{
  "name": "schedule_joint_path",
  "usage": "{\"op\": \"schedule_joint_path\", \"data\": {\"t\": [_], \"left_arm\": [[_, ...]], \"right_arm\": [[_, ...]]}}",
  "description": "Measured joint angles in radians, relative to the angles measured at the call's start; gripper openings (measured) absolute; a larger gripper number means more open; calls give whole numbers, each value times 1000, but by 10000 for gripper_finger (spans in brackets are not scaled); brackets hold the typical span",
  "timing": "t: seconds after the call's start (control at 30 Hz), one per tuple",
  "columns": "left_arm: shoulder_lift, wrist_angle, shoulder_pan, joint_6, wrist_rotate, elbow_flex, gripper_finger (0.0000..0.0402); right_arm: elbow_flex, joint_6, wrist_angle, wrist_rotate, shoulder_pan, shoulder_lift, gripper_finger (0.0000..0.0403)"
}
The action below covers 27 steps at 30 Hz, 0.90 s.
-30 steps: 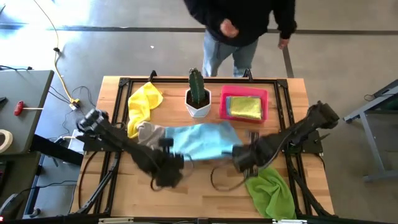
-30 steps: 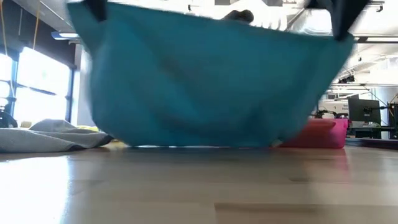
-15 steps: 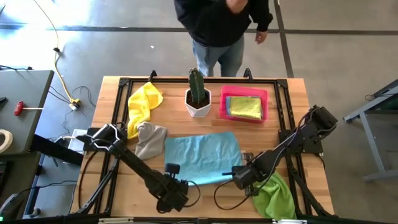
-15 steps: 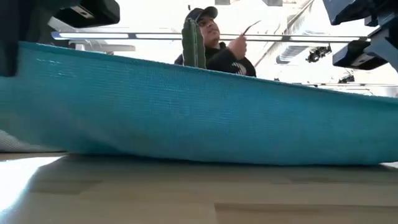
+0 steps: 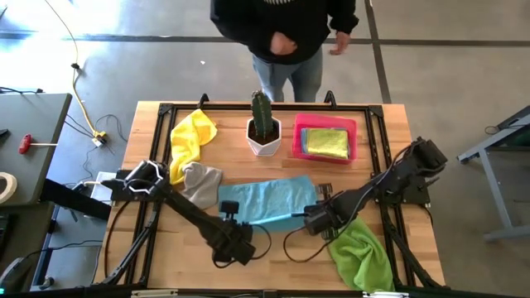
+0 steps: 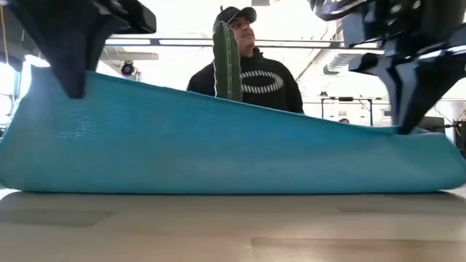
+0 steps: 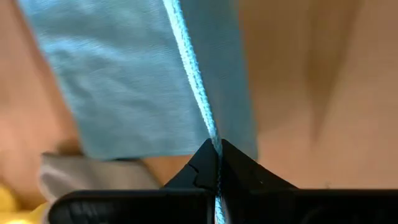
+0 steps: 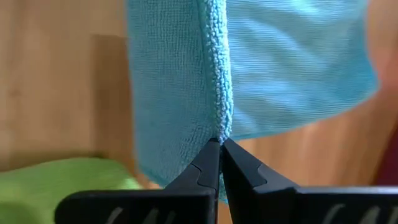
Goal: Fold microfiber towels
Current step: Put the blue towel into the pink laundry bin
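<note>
Left gripper (image 5: 234,240): pinched on blue towel (image 5: 267,199) edge.
Right gripper (image 5: 312,218): pinched on same edge.
Nearby: grey towel (image 5: 199,184), green towel (image 5: 362,255), cactus (image 5: 262,116).
Tray (image 5: 299,141): holds yellow cloth (image 5: 327,142).

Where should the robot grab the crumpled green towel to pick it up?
Probably from above, on the raised bunched fold of the lime green towel. It lies crumpled near the table front edge, so folds stick up for pinching. Both tools are busy now: left tool and right tool pinch the light blue towel.

Left tool (image 5: 229,217) and right tool (image 5: 308,217) pinch the light blue towel (image 5: 267,201).
</note>
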Motion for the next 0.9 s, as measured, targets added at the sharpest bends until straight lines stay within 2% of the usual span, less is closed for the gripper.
{"op": "schedule_joint_path", "data": {"t": [0.17, 0.9], "left_arm": [[0, -34, 29, 0, -45, 0, 0], [0, -96, 119, 50, -231, 0, 0]], "right_arm": [[0, -75, -8, 44, -68, 0, 2], [-28, -352, 24, 56, -278, 0, 2]]}}
